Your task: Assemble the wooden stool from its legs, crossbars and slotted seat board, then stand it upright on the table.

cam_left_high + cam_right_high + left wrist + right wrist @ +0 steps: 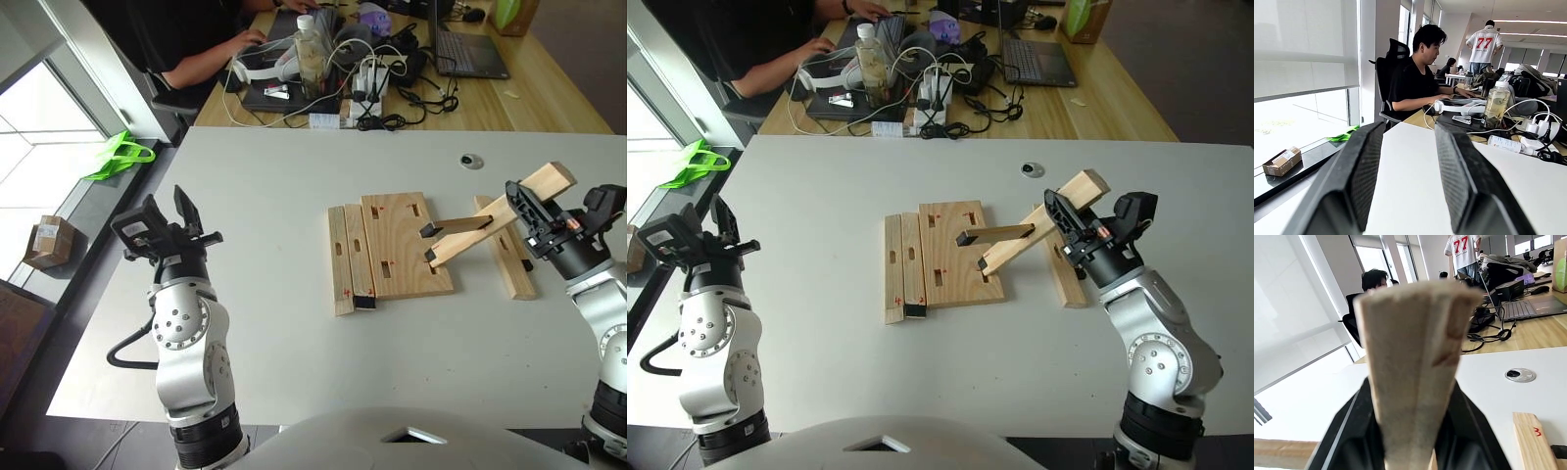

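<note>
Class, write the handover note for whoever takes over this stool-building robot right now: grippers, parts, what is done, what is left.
Left gripper: jaws open, empty, raised at the table's left side, away from the parts.
Right gripper: shut on a leg, held tilted over the seat board's right edge; a crossbar appears joined to it.
Seat board: flat on the table, slots showing. Two narrow pieces lie against its left edge; a second leg lies to its right.
Done: at most one leg-crossbar joint.
Left: fit the legs into the slots, add the other pieces, stand the stool upright.
</note>
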